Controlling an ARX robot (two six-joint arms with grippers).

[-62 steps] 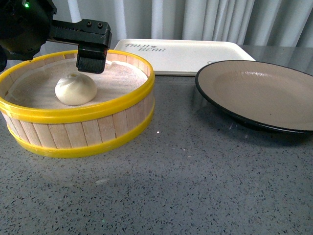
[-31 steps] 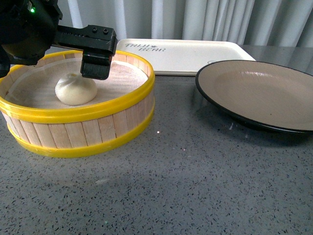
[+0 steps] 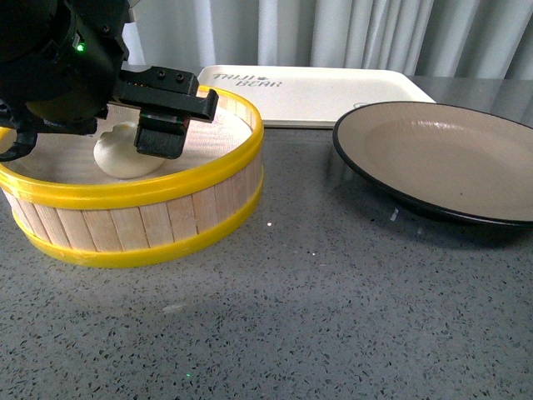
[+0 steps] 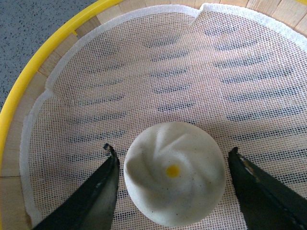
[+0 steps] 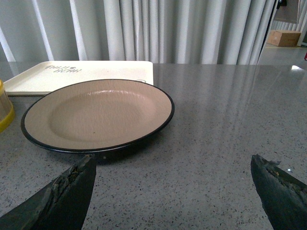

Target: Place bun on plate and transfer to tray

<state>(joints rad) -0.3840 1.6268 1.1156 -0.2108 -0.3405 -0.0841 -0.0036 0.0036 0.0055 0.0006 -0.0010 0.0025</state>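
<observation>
bun [image 4: 175,179], likely soft, light and easily dented, sits on the mesh of the steamer basket [image 4: 29,86] between the wide-open, empty fingers [image 4: 96,191] of the left end effector [image 4: 172,151], and wants a gentle squeeze across its rounded sides below the pleats.

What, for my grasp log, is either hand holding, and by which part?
Nothing. The left hand stands open around the small cream-white pleated bun, not clamping it; the right hand is open, empty.
</observation>
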